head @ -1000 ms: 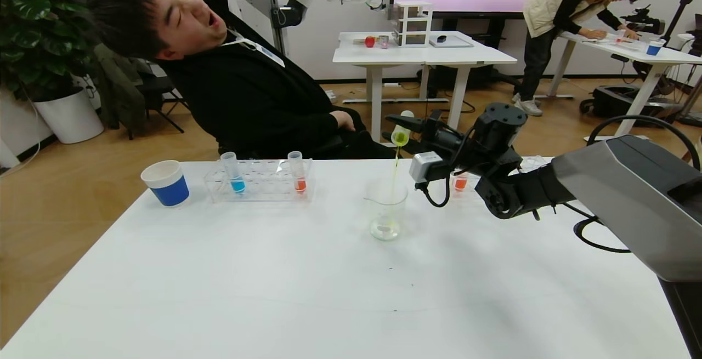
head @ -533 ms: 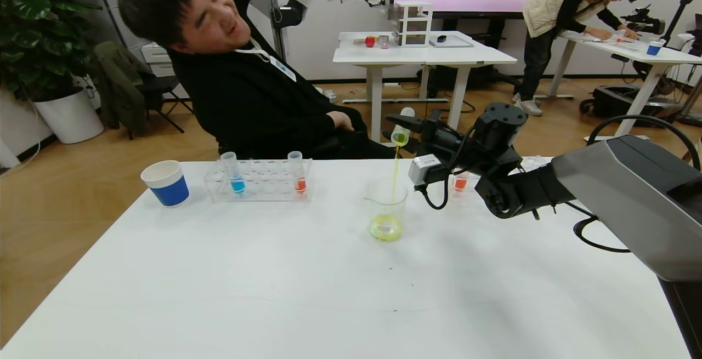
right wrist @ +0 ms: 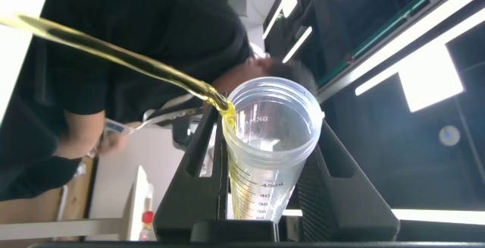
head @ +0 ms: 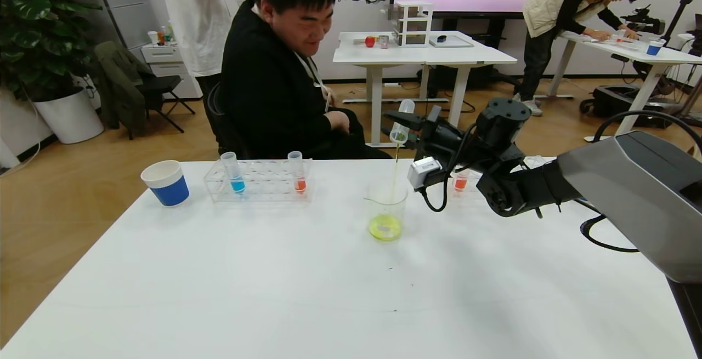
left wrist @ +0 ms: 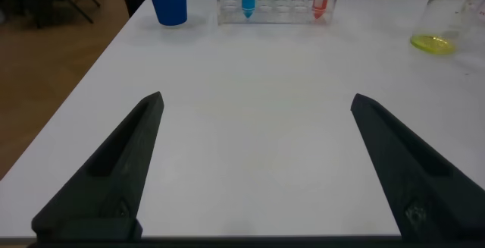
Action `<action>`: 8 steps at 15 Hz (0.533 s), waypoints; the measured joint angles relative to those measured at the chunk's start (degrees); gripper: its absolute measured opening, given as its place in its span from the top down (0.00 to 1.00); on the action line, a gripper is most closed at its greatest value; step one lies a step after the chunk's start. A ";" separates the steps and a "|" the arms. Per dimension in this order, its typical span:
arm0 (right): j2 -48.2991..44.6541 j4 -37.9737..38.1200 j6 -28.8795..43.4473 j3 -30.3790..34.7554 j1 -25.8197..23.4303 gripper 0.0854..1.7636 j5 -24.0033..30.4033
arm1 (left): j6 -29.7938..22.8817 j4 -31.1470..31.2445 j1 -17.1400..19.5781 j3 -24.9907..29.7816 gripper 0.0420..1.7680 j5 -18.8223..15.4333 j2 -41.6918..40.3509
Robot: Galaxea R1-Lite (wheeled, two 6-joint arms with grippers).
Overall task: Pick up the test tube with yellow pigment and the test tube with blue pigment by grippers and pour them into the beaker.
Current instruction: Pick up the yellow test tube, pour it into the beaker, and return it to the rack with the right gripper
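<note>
A: What is the right gripper [head: 405, 123] doing?

B: It is hovering above the beaker [head: 386, 211], just past its rim toward 1 o'clock. Its fingers [right wrist: 198, 157] are pinching the test tube with yellow pigment [head: 401, 123], which is tipping mouth-down, and a thin yellow stream is running from the rim into the beaker. A shallow yellow-green pool is sitting in the beaker's bottom.

A: And where is the beaker standing?

B: On the white bench [head: 307, 293], near the middle, slightly toward the far edge.

A: What about the test tube with blue pigment [head: 234, 174]?

B: It is standing upright in the clear rack [head: 258, 183], at about 10 o'clock from the beaker, in the rack's left end. An orange-red tube [head: 297, 172] is standing at the rack's right end. A blue-and-white paper cup [head: 165, 182] is sitting just left of the rack.

A: And the left gripper [left wrist: 258, 168]?

B: It is hanging over the bench's near left part, well apart from everything, with its fingers [left wrist: 114, 172] spread wide and holding nothing.

A: Anything behind the right arm?

B: Another orange-red tube [head: 460, 182] is showing at 3 o'clock from the beaker, partly hidden.
</note>
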 joint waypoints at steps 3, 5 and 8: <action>-0.44 0.00 -4.10 1.00 0.22 0.74 0.20 | 0.00 -0.02 0.00 0.00 0.03 0.00 0.00; -0.88 0.00 -6.72 2.32 0.23 0.74 0.22 | -0.02 0.00 0.00 0.00 0.03 -0.02 0.00; -1.77 0.10 -7.02 4.28 0.23 0.74 -0.41 | 0.00 0.00 0.00 0.00 0.03 0.02 0.00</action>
